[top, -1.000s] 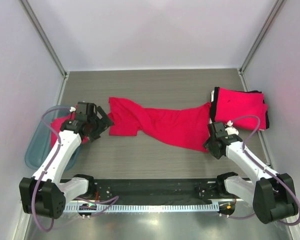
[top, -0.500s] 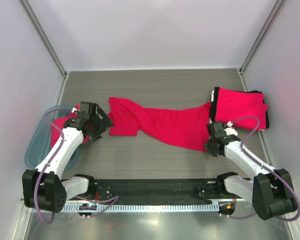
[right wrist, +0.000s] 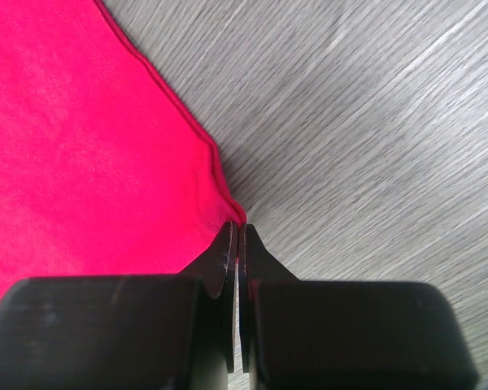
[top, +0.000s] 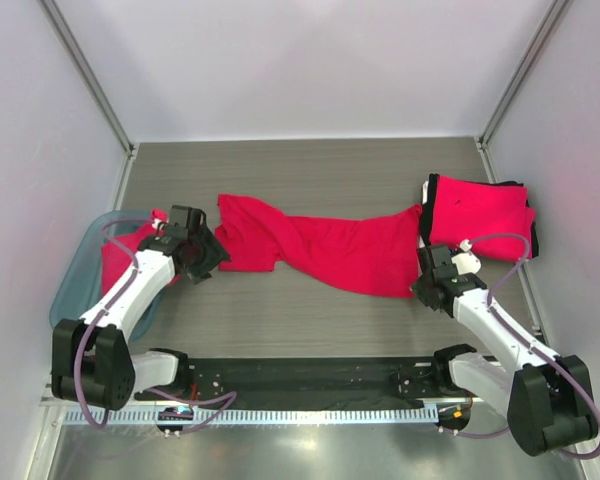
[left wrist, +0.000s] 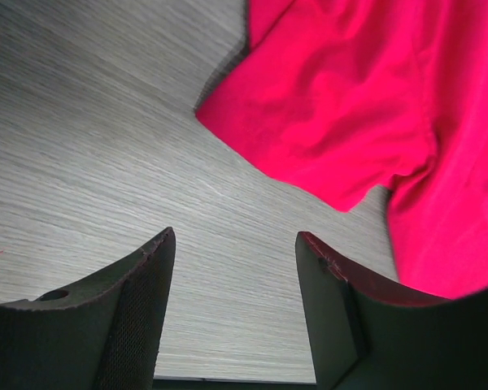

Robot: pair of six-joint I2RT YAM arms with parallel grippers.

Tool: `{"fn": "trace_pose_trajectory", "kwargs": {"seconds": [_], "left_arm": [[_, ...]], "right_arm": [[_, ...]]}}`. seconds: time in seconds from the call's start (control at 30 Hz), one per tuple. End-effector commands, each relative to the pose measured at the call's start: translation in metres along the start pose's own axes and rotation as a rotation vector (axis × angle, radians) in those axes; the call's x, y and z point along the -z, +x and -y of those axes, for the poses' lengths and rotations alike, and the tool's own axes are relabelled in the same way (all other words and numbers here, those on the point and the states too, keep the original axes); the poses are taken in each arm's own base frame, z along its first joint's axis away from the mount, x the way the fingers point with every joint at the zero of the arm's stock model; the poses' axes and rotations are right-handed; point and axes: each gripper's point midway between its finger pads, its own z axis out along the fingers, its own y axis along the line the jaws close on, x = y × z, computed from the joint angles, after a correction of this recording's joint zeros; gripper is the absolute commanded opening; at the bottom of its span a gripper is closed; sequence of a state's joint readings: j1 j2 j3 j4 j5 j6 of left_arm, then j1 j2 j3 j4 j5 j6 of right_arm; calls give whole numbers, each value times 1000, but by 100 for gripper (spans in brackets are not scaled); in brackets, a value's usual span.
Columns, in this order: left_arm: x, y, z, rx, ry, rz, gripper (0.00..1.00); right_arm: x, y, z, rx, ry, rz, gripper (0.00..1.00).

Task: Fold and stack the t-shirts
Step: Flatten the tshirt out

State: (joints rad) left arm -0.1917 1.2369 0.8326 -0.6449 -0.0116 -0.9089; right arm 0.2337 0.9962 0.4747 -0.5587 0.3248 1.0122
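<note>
- Grey wood-grain table (top: 310, 165): crumpled red cotton t-shirt (top: 330, 245) sprawled mid-surface.
- Your left gripper (left wrist: 234, 240), jaws apart, has crept up to its sleeve.
- Right gripper (right wrist: 237, 229) pinches its hem corner; spreading likely next.

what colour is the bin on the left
Translucent blue. The bin shows best in the top external view.
</note>
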Motion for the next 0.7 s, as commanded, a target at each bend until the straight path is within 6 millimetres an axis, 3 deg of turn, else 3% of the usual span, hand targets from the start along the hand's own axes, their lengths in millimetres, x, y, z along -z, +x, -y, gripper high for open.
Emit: {"fn": "trace_pose_trajectory", "kwargs": {"seconds": [0.0, 0.27, 0.47, 0.67], "left_arm": [[-12, 0, -1, -11, -10, 7, 62], [-29, -14, -2, -36, -72, 38, 61], [-47, -16, 6, -32, -20, 63, 61], [-60, -25, 6, -41, -47, 89, 48]], "right_arm": [[5, -14, -9, -7, -12, 47, 1], [11, -13, -14, 8, -50, 32, 1], [17, -12, -19, -1, -97, 25, 1], [22, -12, -22, 9, -121, 21, 1]]}}
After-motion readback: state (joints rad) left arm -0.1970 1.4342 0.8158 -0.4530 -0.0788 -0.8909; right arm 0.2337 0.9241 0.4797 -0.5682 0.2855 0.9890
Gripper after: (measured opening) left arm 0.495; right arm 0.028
